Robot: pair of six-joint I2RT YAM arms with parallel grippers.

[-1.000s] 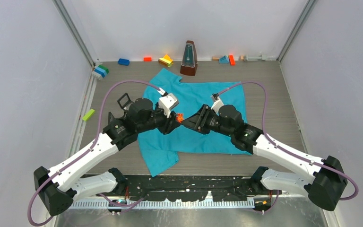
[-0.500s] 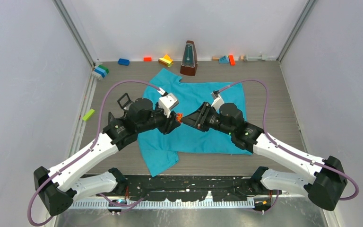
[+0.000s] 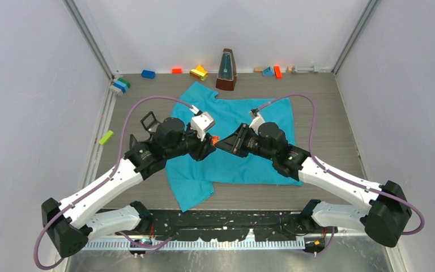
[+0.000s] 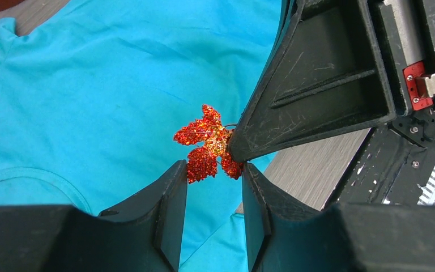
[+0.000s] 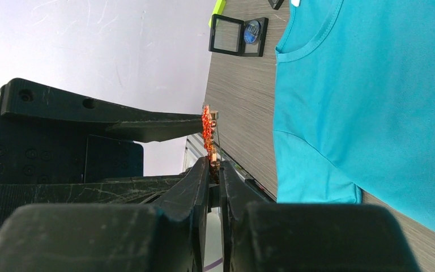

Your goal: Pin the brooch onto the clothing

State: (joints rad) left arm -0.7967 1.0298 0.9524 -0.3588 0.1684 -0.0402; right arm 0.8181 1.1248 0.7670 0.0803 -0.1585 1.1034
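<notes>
Mid-desk, top view: shirt (image 3: 243, 164), teal, spread flat and reaching toward the far edge. Both arms meet above its middle. Left gripper (image 3: 208, 146) and right gripper (image 3: 222, 143) stand tip to tip, with the brooch (image 3: 215, 139) a small red speck between them. Metronome (image 3: 226, 69) and loose blocks (image 3: 198, 72) sit along the far edge.

Left wrist view: brooch (image 4: 207, 141), a glittering red-orange leaf, hangs at the tips of the left gripper (image 4: 214, 170), with shirt (image 4: 90, 85) behind it. The jaws stand about a brooch-width apart, its lower lobes between them, and appear to be grasping it by the edges. One right finger (image 4: 306, 96) comes in from the side, its tip touching the leaf's right lobe.

Right wrist view: right gripper (image 5: 214, 167), jaws drawn almost together with only a thin slit left. The brooch (image 5: 207, 133) stands edge-on just at their tips. Whether they nip it cannot be told. A left finger (image 5: 147, 127) reaches the brooch from the other side. Shirt (image 5: 374, 113) lies on the desk (image 5: 238, 102), and an open black case (image 5: 238, 35) lies beyond it.

Status, as judged: brooch picked up and held between both grippers, seemingly clear of the fabric. Remaining: ready the pin, lower it to the shirt, pass it through the cloth, fasten.
</notes>
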